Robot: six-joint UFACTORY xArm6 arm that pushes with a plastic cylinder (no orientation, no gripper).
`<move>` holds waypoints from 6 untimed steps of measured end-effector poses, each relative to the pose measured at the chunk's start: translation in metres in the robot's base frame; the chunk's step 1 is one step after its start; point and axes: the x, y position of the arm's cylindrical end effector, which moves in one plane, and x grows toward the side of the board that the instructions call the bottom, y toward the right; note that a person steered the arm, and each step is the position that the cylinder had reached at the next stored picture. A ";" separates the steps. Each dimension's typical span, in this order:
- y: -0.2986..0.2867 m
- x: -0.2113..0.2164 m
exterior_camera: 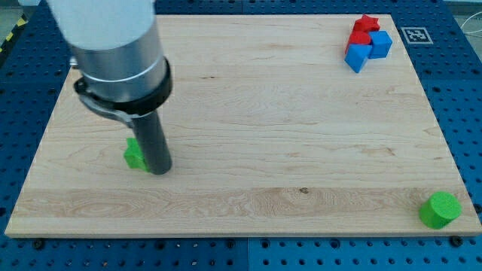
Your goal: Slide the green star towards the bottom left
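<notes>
A green block, the green star [135, 153], lies on the wooden board [248, 113] at the view's lower left. The rod partly hides it, so its star shape is hard to make out. My tip [160, 171] rests on the board right beside the block, on its right and slightly lower side, touching or almost touching it. The wide grey arm body fills the view's top left above the rod.
A green cylinder [440, 210] stands at the board's bottom right corner. At the top right a cluster holds a red star [367, 24], a red block [358, 41], a blue cube [381, 44] and a blue block [356, 59]. A marker tag [416, 35] sits beside them.
</notes>
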 end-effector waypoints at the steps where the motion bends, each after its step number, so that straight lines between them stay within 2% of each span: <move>1: 0.000 -0.010; 3: 0.061 -0.035; 4: 0.063 -0.034; 6: 0.025 -0.033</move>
